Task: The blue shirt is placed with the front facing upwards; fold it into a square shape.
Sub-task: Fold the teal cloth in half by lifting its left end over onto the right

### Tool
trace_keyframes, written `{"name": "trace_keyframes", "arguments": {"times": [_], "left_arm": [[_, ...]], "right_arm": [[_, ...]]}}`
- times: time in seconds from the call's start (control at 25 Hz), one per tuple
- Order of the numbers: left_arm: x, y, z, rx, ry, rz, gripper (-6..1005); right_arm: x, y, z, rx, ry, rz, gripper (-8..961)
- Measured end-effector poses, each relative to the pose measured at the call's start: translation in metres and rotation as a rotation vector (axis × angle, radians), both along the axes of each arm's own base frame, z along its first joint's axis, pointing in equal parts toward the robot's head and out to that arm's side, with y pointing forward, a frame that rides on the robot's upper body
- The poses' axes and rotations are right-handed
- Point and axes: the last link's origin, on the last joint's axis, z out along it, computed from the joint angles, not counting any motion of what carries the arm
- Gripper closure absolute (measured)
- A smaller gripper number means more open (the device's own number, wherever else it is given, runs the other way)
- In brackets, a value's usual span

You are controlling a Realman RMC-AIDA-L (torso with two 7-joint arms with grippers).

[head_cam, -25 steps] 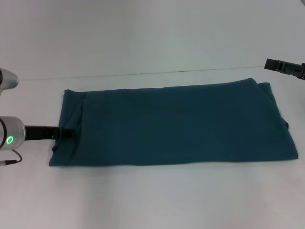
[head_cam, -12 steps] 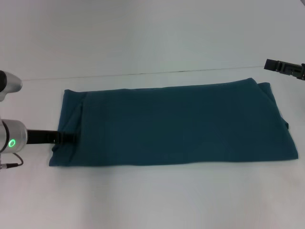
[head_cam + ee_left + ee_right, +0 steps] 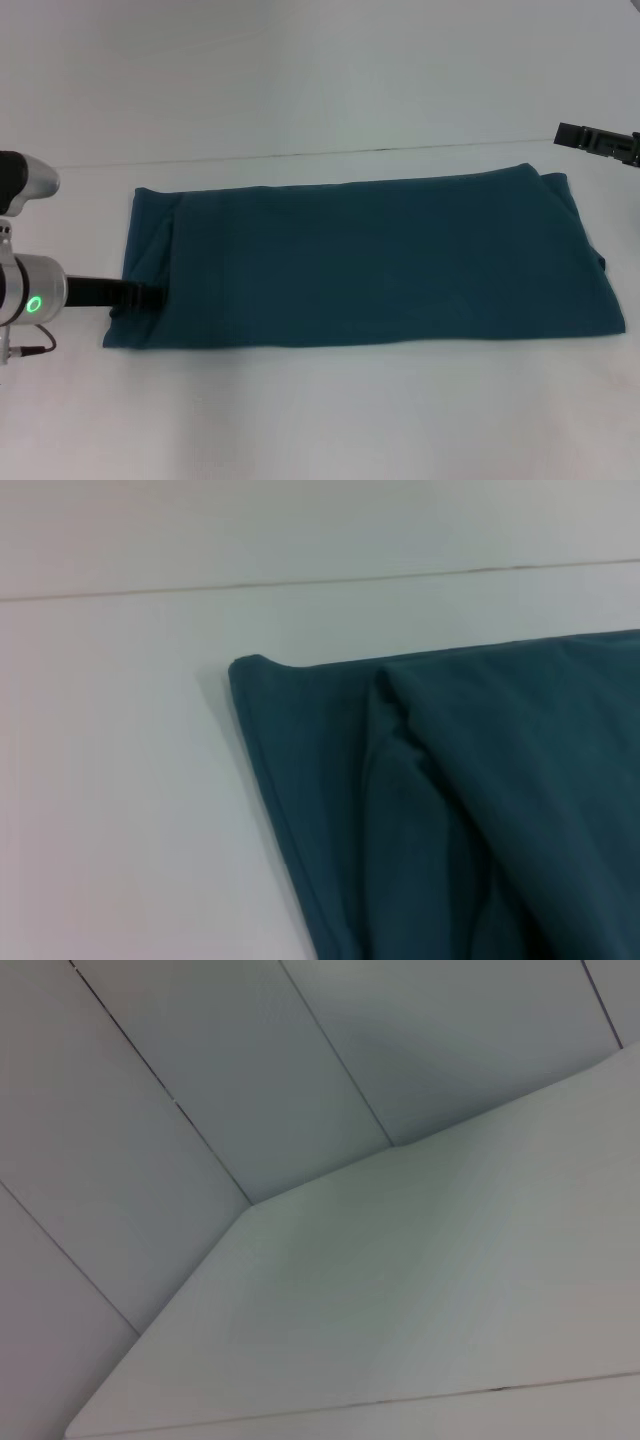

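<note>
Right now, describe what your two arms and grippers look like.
The left arm has silver-grey cylindrical segments with a glowing green ring light, a thin dark cable below it, and a slim black left gripper at the blue shirt. The right gripper shows only as a slim black piece at the head view's edge.

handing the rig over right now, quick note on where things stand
Left gripper: low at the blue shirt's left end, tip over the cloth edge.
Right gripper: parked high at the far right, clear of the shirt.
Shirt: lies on the white table as a long horizontal band, lettering not visible, some bunching at the left and right ends.
Done: appears folded lengthwise into a strip.
Left: fold the ends across to bring it to a square.
</note>
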Motion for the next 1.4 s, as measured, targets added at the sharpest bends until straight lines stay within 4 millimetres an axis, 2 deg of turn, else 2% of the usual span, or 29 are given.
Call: {"name": "trace_keyframes", "arguments": {"times": [0.56,1.16,1.4], "left_arm": [[0.0056,0.0025,-0.0017,-0.006,-0.001,-0.015,361],[-0.0019,0.004,0.0069,0.036,0.012,-0.004,360],[-0.0021,0.0022,0.0036,0.025,0.017,-0.007,361]], "right_arm": [[-0.0008,0.0006,0.0002,0.001,0.0,0.002,43],[-0.0009,0.0007,0.0,0.0,0.0,0.003,44],[-0.0007,0.0006,-0.0002,0.0,-0.001,0.003,43]]}}
